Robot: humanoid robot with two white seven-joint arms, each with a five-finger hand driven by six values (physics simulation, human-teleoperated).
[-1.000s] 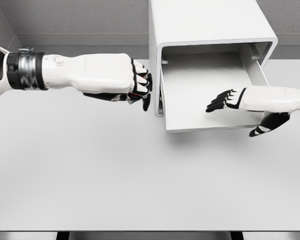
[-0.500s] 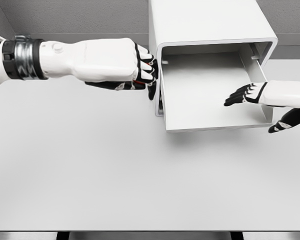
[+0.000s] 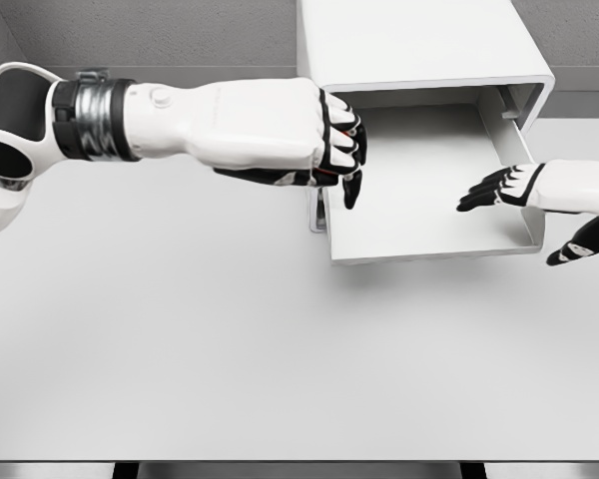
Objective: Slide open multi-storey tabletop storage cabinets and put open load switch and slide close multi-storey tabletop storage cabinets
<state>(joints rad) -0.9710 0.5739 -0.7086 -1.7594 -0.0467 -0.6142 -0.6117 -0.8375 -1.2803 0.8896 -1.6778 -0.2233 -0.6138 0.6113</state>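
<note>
Cabinet (image 3: 419,45) on desk (image 3: 230,349), drawer (image 3: 429,244) slid out; left hand (image 3: 314,140) over drawer's left edge, fingers curled, contents unclear; right hand (image 3: 539,190) at right wall, fingers spread, empty

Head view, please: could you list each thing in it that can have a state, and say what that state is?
Storage cabinet: upright on the table, drawer slot open.
Drawer: slid out, nothing visible inside.
Left robot hand: fingers curled, reaching over the drawer's left edge; a small reddish thing shows among them, not identifiable.
Right robot hand: fingers extended, holding nothing, over the drawer's right side.
</note>
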